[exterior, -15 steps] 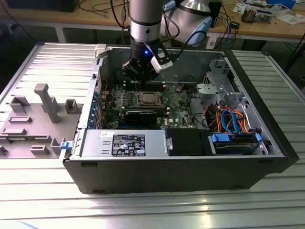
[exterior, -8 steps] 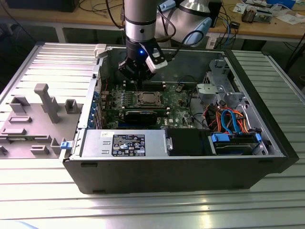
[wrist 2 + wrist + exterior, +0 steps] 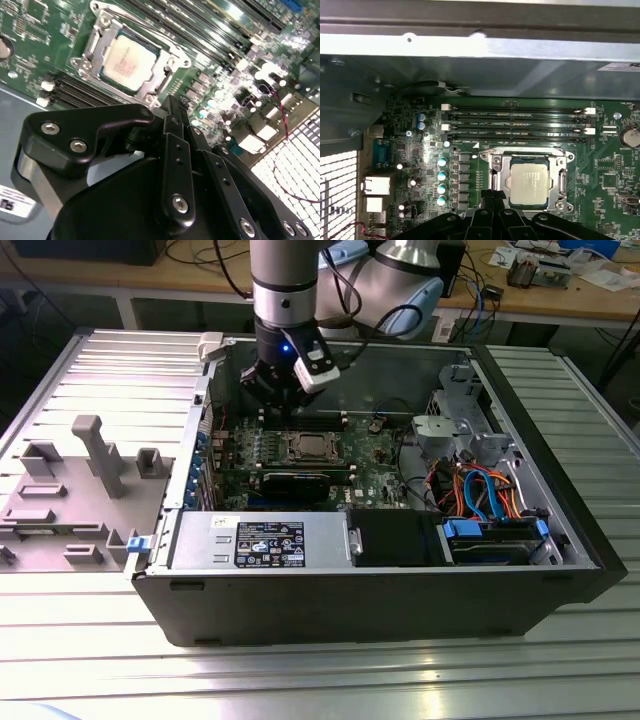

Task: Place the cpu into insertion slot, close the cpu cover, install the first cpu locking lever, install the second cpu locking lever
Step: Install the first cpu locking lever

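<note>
Open computer case on ribbed counter (image 3: 90, 640): closed, empty gripper (image 3: 170, 107) hovers just beside the seated cpu (image 3: 129, 62), cpu cover (image 3: 95, 42) down.

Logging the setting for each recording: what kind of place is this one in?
Most likely a robotics or electronics lab bench. An open computer case sits on a ribbed metal table, a robot arm's gripper hangs over its motherboard, and a cluttered wooden workbench with cables stands behind.

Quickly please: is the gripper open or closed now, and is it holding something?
Gripper: closed, fingers together and holding nothing, beside the cpu cover that lies over the cpu.
</note>
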Robot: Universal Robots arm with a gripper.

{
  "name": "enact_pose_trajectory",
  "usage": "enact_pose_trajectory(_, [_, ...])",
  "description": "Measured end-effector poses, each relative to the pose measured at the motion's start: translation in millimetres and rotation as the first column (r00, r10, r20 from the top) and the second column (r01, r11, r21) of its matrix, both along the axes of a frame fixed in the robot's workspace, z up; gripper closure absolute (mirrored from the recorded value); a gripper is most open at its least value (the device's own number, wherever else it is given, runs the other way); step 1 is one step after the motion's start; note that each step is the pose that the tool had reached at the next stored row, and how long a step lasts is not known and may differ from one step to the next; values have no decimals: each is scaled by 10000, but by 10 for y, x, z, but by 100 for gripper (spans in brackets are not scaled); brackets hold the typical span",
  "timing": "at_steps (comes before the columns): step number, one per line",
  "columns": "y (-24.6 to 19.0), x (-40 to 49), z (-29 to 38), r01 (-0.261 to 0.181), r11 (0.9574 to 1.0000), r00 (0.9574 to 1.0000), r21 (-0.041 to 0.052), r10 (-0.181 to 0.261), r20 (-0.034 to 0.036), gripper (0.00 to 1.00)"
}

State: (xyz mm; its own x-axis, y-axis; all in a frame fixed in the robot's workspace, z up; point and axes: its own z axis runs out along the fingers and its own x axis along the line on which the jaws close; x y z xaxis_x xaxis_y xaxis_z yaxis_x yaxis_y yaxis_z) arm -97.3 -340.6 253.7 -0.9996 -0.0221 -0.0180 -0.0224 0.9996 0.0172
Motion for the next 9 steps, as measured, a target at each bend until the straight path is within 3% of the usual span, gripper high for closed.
enact_pose_trajectory(6, [10, -155, -1, 16, 10000, 10000, 6, -16, 7, 89])
enact_pose_trajectory(9, [48, -213, 0, 25, 10000, 10000, 4, -25, 10, 89])
